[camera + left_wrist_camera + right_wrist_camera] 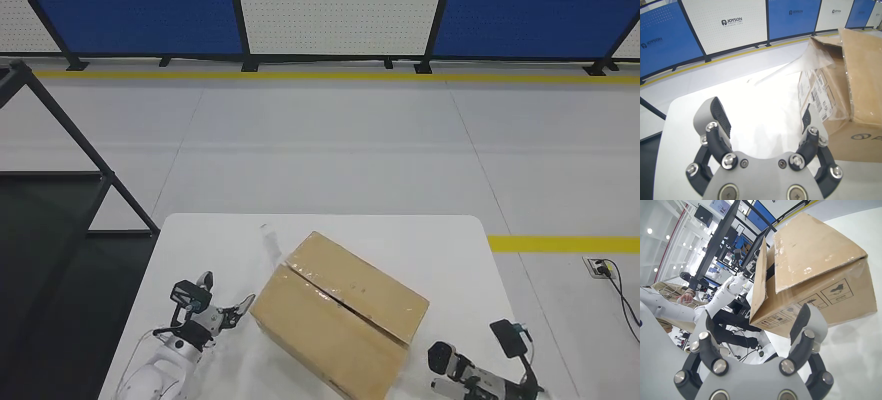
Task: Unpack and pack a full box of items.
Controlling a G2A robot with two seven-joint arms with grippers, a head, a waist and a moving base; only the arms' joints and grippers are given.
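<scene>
Sitting slantwise in the lower middle of the top view, the cardboard box rests on the white surface, its long top seam running from upper left to lower right. Clear tape along that seam is split, and the seam is open. From my right wrist view one top flap stands away from the other, with a dark gap between them. A loose strip of clear film hangs off the box's upper corner and trails over the surface, and a printed label is stuck on the side wall that faces my left wrist.

My left gripper sits in the lower left of the top view, just beside the box's near left corner. Its fingers are spread wide and hold nothing. One of them is close against the labelled wall, and I cannot tell whether it touches.

My right gripper is in the lower right of the top view, near the box's lower right end but apart from it. Its fingers are also spread wide and hold nothing.

Beyond the surface, a yellow floor line and blue and white partition panels cross the top of the top view.
</scene>
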